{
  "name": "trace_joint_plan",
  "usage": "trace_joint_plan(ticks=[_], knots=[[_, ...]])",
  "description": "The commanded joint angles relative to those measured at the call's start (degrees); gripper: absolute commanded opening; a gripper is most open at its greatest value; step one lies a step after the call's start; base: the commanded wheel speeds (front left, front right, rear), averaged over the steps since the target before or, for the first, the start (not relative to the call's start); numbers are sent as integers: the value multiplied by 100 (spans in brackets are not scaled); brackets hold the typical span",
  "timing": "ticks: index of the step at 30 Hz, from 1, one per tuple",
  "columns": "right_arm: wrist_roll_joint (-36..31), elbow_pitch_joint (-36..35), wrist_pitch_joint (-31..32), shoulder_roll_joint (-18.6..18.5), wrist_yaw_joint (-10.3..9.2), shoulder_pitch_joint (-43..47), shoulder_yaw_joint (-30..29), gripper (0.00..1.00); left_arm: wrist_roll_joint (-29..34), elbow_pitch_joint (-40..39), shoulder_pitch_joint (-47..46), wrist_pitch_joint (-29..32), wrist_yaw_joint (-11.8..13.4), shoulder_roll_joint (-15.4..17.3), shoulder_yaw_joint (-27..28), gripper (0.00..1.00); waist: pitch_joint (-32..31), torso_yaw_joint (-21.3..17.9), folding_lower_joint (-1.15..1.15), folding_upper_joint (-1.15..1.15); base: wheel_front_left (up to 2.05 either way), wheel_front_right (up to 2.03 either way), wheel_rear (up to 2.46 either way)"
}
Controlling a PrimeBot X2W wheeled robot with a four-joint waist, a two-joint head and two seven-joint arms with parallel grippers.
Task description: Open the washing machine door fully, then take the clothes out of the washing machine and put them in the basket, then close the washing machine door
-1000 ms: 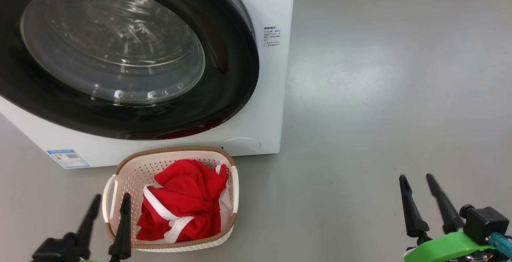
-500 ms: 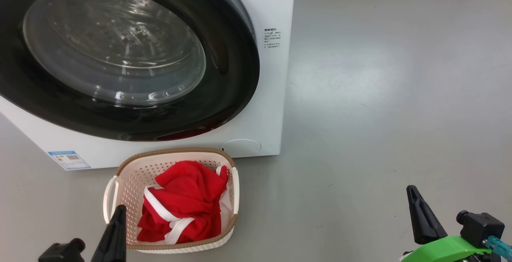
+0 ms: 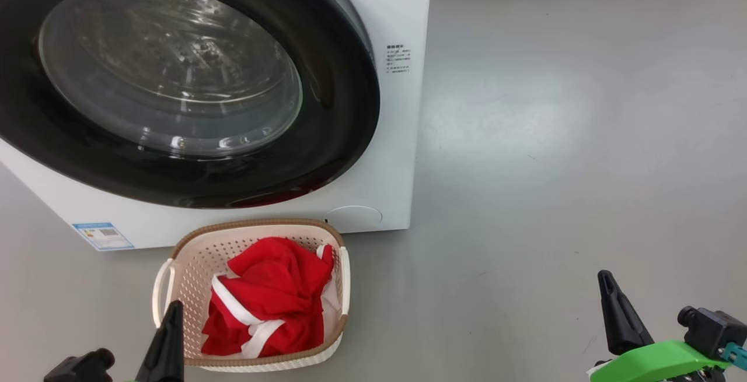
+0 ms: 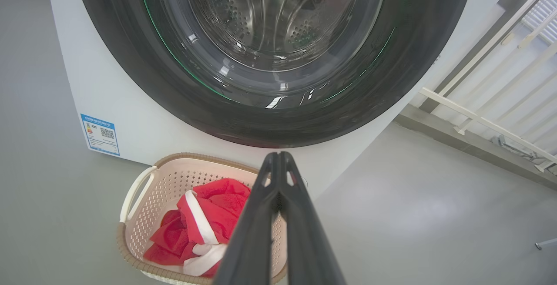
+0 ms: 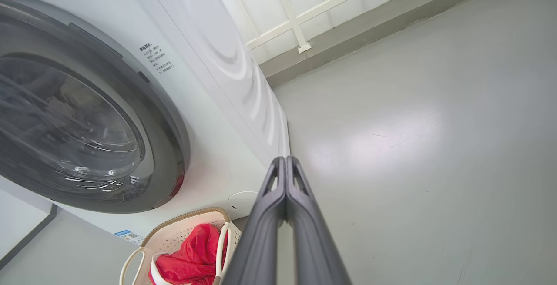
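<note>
Just ahead of the pressed-together fingers of the left gripper [image 3: 174,307], red-and-white clothes [image 3: 268,294] lie in the cream basket [image 3: 257,225] below the closed washing machine door [image 3: 327,137], with a blue QR-code label [image 3: 103,235] farther left on the washing machine [image 3: 400,149], unreadably small print [image 3: 397,58] higher to their right, and the right gripper [image 3: 604,277] equally pressed together.

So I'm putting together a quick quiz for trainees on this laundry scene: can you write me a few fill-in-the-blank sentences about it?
1. The red clothes lie in the cream ____.
2. The washing machine door, round with a black rim, is ____.
3. The left gripper and the right gripper hold nothing, and both are ____.
Missing words: basket; closed; shut.
</note>
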Motion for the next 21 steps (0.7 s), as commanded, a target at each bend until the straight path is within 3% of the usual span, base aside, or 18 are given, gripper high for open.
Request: trace_joint_plan(ticks=[1,21], knots=[[192,-162,26,-96,-1,-148,-12,0,-166,-163,-99,30,-7,49,91,0,-5,2,-1,0,0,0,0],[1425,-211,355,-129,-2,-275,-42,0,-1421,-208,-173,385,-15,-14,175,0,-91,21,-1,0,0,0,0]])
